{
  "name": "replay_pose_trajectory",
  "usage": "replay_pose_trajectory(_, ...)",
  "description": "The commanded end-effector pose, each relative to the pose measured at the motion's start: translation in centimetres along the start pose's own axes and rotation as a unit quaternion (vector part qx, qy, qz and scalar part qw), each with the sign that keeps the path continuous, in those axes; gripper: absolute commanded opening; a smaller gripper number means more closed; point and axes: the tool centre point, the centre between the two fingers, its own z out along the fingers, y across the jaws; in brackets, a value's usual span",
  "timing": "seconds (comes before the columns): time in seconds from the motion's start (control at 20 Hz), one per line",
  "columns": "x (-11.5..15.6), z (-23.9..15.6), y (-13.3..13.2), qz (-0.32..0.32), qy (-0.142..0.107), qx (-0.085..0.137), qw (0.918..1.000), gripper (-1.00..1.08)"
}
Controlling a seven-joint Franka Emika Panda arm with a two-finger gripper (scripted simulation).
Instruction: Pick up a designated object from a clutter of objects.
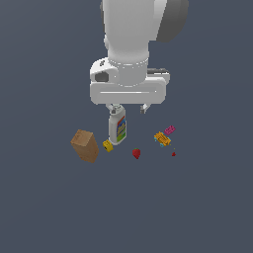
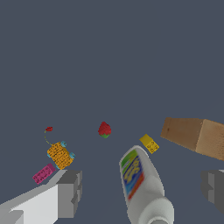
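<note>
Wrist view: white bottle (image 2: 142, 186) label's blue-yellow writing blurred, unreadable; strawberry (image 2: 104, 129) nearby.

A tiny dark-red speck (image 1: 173, 154) (image 2: 49, 129), trailing a thin curved stem in the wrist view, lies on the plain slate-grey floor (image 1: 44, 207), below the pincer (image 1: 129, 109) and outside its span, toward the exterior view's right.
</note>
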Motion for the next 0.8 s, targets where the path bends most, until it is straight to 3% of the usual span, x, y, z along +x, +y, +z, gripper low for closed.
replay_pose_trajectory(0.0, 0.0, 0.0, 0.0, 0.000, 0.000, 0.000, 1.0000, 1.00)
replay_pose_trajectory(0.45, 0.3, -0.5, -3.1, -0.008, 0.007, 0.015, 0.9998, 1.00)
replay_pose_trajectory(0.75, 0.4, -0.1, -3.0, -0.004, 0.006, 0.015, 0.9999, 1.00)
